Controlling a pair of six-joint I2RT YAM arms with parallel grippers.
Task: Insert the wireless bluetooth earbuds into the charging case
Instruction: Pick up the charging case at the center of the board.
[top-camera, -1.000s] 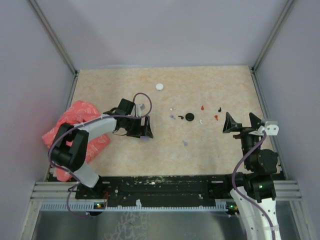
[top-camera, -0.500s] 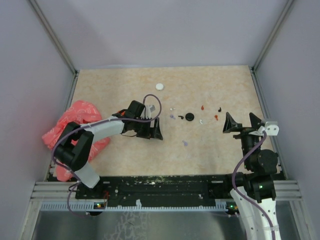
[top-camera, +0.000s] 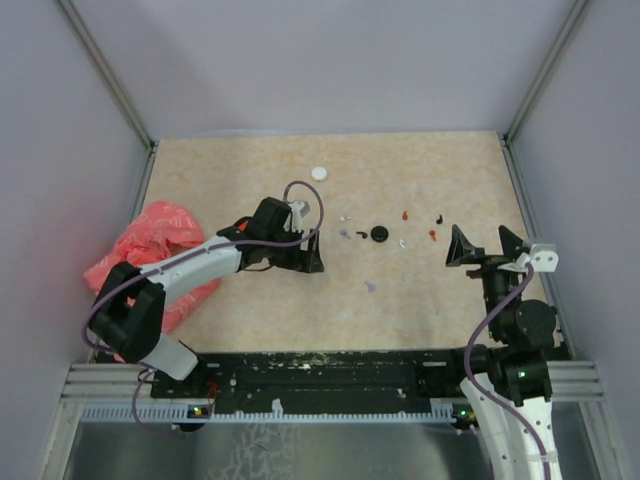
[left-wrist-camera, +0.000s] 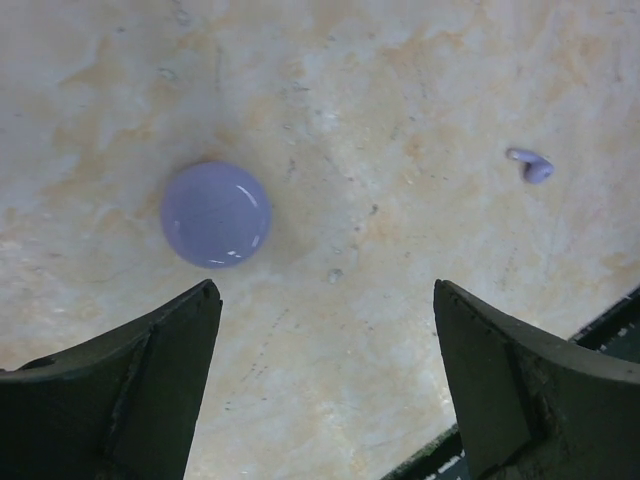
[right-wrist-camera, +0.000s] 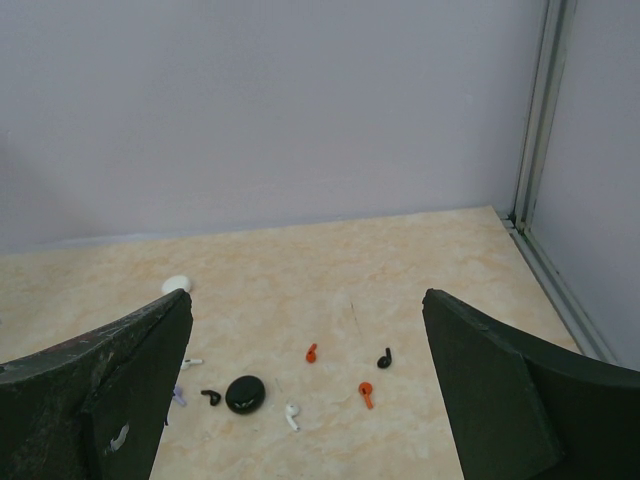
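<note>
Earbuds (right-wrist-camera: 365, 392): scattered mid-bench between the arms; one lilac earbud (left-wrist-camera: 531, 165) lies alone, nearer.
Handling: we judge them light, hard and slippery; we would pinch across the bulb.
Left claw (left-wrist-camera: 322, 292): spread, empty, over a lilac disc (left-wrist-camera: 216, 214).
Right claw (right-wrist-camera: 305, 300): spread, empty.
Room: open bench (top-camera: 440, 300) all round; walls well apart.

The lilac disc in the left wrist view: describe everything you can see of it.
The lilac disc is round, smooth and glossy, plastic by its look, with small highlights. It lies flat on the marbled beige table, touching nothing. The open left gripper hovers close by it; a lilac earbud lies well apart from it.
</note>
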